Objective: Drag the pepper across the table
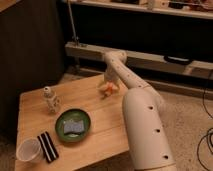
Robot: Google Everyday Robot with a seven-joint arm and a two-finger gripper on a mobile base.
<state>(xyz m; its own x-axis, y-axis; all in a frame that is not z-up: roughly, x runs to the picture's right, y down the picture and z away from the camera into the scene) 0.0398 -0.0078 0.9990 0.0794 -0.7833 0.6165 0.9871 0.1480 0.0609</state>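
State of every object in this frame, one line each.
gripper: low over the table's far side, at the pepper
pepper: at the gripper's tip, grip not clear
bottle: upright
green plate: flat, holds a grey-blue pad
cup: upright, mouth up
black striped pack: lying flat beside the cup

White arm (144, 125) outstretched, gripper (107, 83) low — far end
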